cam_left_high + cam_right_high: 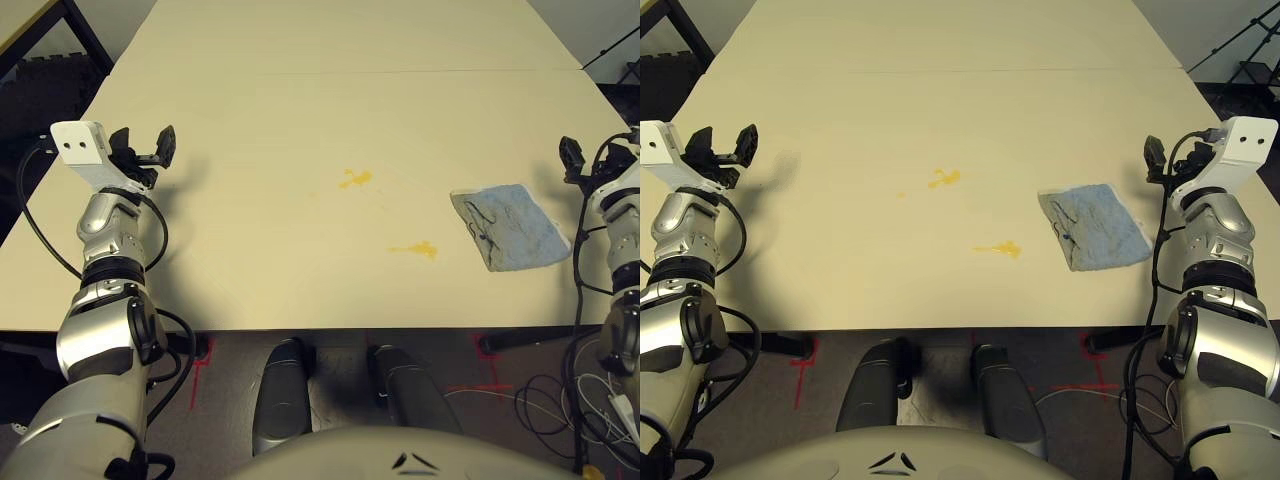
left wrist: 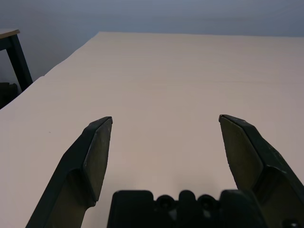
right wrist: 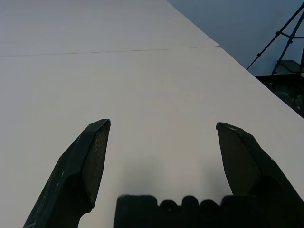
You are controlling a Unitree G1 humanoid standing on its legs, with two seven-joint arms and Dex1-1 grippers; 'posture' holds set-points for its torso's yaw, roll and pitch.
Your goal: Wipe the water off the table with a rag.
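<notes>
Near the desk's right edge lies the rag (image 1: 1095,226), light blue-grey w/ whitish patches and thin dark squiggles, flat on the pale cream desk (image 1: 940,90), nothing touching it. Left of it, well apart, sit two small yellow-orange splotches of water: the far splotch (image 1: 944,178) toward the desk's middle, the near splotch (image 1: 1000,248) closer to the rag and the near edge. A thin seam line (image 1: 940,70) crosses the top farther back. Right tool (image 3: 161,137) hangs just right of the rag, above the desk's right edge, fingers spread wide, holding nothing. Left tool (image 2: 164,135) hangs over the far-left side of the desk, well away from rag and spills, also wide open and empty. Below the near edge: grey floor w/ red tape marks (image 1: 800,370) and loose cables (image 1: 560,400).
</notes>
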